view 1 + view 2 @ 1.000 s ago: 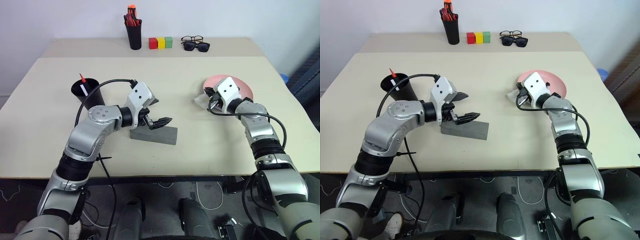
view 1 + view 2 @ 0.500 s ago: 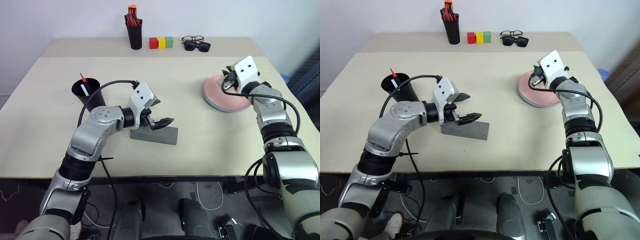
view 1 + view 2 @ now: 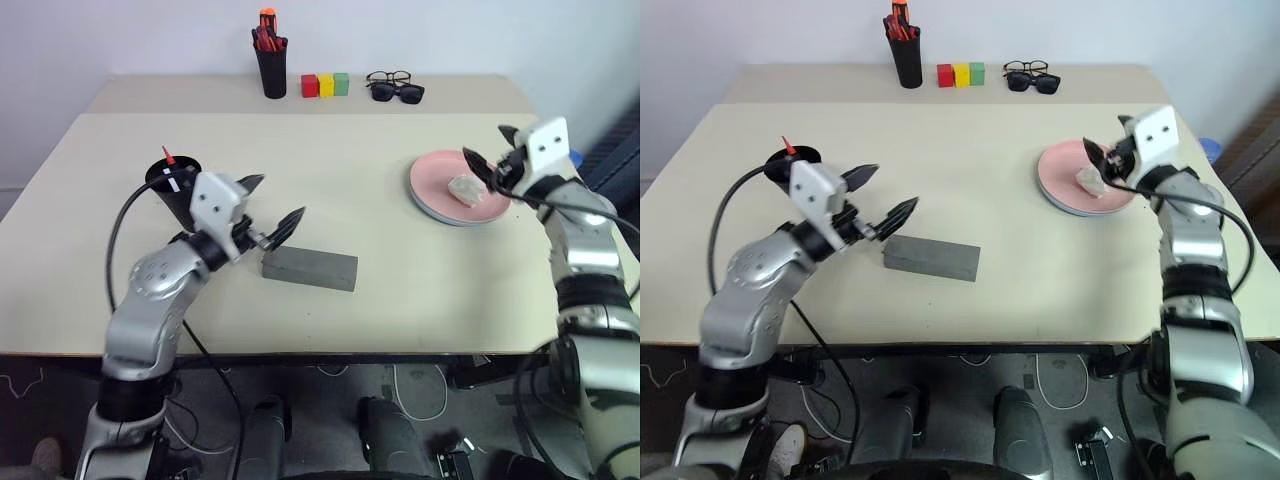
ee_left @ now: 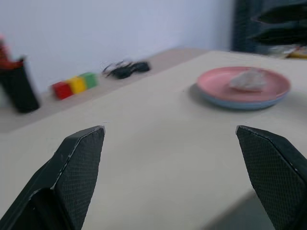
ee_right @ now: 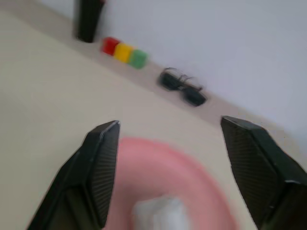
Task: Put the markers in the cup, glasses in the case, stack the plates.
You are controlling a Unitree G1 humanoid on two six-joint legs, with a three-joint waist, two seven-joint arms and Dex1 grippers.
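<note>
Your plates (image 3: 458, 200) sit stacked at the table's (image 3: 400, 150) right, salmon pink over light blue, a crumpled whitish lump (image 3: 464, 187) on top. Your right gripper (image 3: 486, 150) hovers beside them, fingers spread wide, empty. Your left gripper (image 3: 270, 205) is fully open, empty, above the closed grey case's (image 3: 309, 269) left end.

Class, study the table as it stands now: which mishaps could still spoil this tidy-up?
1. A crumpled white lump lies on the pink plate, close to the open right gripper, which could knock it off.
2. The open left gripper hangs between the grey case and the black cup; a swing might tip the cup.
</note>
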